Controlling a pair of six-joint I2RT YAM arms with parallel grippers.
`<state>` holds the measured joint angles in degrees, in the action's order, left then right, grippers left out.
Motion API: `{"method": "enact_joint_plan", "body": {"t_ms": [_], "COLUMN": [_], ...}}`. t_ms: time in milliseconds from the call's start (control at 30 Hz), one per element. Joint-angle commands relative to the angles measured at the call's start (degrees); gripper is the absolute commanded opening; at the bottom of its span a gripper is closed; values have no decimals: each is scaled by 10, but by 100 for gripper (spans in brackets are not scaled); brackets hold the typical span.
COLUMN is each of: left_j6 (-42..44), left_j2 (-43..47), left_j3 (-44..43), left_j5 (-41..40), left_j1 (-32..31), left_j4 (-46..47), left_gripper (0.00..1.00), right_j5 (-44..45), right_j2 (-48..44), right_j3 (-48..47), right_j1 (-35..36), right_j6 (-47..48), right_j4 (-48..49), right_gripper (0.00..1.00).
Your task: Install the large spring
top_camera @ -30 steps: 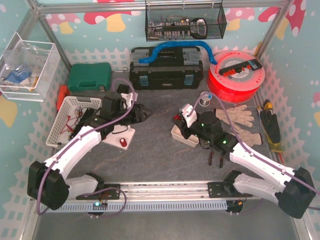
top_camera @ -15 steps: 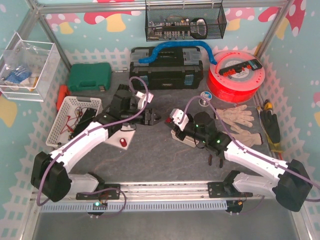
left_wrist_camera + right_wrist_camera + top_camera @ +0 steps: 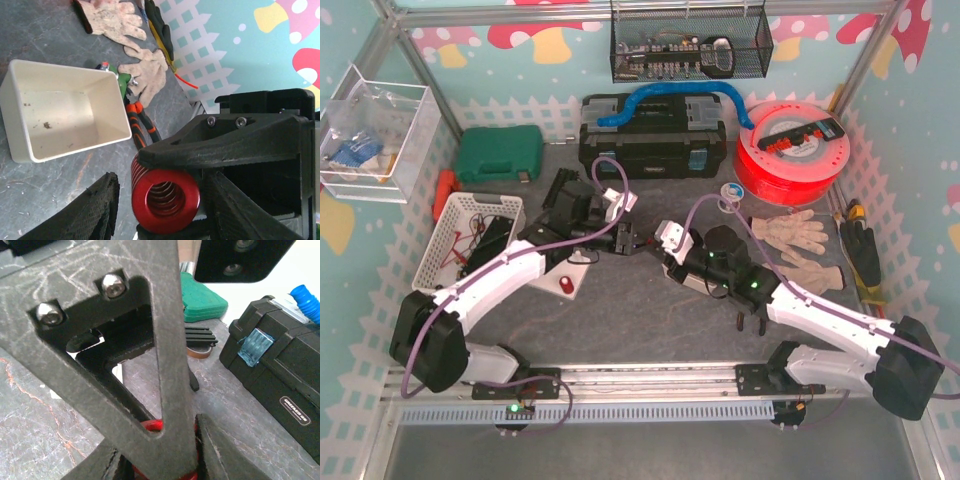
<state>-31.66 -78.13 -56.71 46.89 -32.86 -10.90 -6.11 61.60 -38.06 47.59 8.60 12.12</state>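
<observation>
The large red spring point(image 3: 165, 200) hangs above the table where my two grippers meet at mid-table. My right gripper point(image 3: 662, 246) is shut on it; its black fingers clamp it from above and below in the left wrist view. In the right wrist view only a sliver of the spring point(image 3: 150, 426) shows between the right fingers point(image 3: 220, 455), behind the left gripper's black frame. My left gripper point(image 3: 161, 182) is open and straddles the spring, with a gap at its left finger point(image 3: 95, 210). A white plate with a red part point(image 3: 567, 281) lies below the left arm.
An empty white bin point(image 3: 65, 107) sits under the right arm, with orange-handled pliers point(image 3: 142, 120) beside it. Gloves point(image 3: 800, 240) lie to the right, a white basket point(image 3: 470, 235) to the left. A black toolbox point(image 3: 655, 140), green case point(image 3: 500, 155) and red spool point(image 3: 790, 145) line the back.
The right gripper has moved left with the spring. The left gripper has swung right to meet it, and now straddles the spring.
</observation>
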Motion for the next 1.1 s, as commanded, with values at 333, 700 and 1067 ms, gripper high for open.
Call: {"method": "enact_joint_plan", "body": {"t_ms": [333, 700, 1067], "left_j6": [-11, -20, 13], "left_j2": [-3, 15, 51], "left_j3": [-10, -5, -64], "left_j5": [49, -5, -180], "left_j1": [-7, 13, 86], "left_j4": [31, 22, -123], "left_gripper": [10, 0, 0], "right_j5": [26, 72, 184], "right_j2": [19, 7, -65], "right_j3": [-22, -4, 15], "right_j1": [28, 29, 28], "right_j6": [-7, -80, -190], "right_j4": [38, -17, -104], "right_gripper": [2, 74, 99]}}
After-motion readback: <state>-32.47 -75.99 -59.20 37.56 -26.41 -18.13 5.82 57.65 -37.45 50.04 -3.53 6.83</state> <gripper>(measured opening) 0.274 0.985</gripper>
